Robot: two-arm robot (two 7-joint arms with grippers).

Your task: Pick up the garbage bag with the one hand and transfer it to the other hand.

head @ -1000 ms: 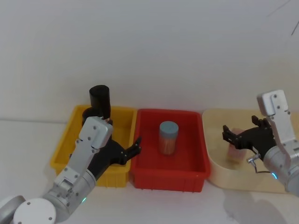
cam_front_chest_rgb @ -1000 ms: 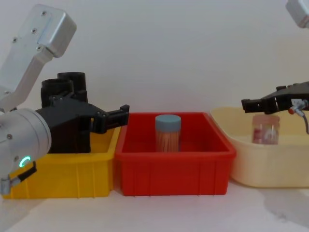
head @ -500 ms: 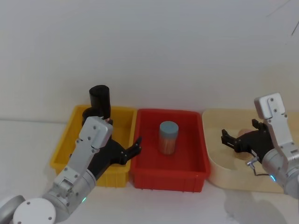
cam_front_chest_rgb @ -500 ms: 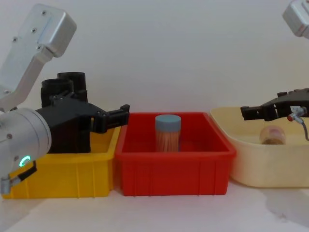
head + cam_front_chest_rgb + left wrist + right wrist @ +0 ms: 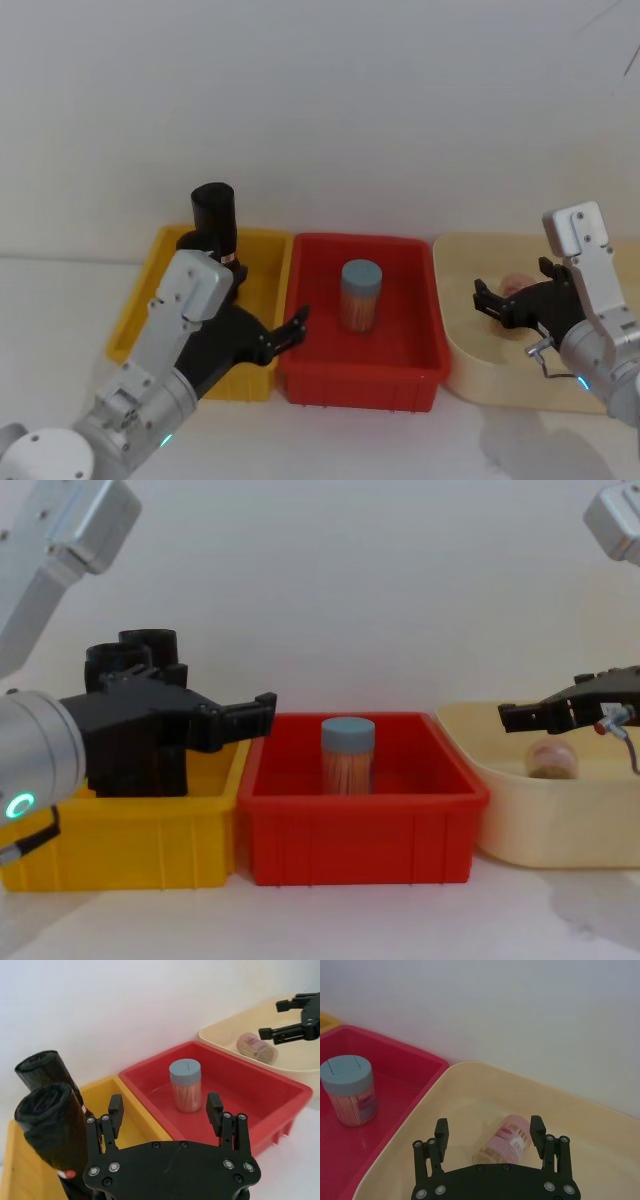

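In the yellow bin (image 5: pixel 136 1116), the garbage bag (image 5: pixel 47 1125) is standing upright, not yet grasped. We are holding the left gripper (image 5: pixel 165 1105) just beside it, jaws spread wide and empty. The right gripper (image 5: pixel 489 1130) is hovering over the beige tub (image 5: pixel 470 1105), jaws likewise wide. Pickup and handover are both remaining.

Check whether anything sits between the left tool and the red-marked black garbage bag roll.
Nothing visible does. The black crinkly garbage bag roll stands in the yellow plastic bin just beside the open left tool; the other black roll stands beyond it.
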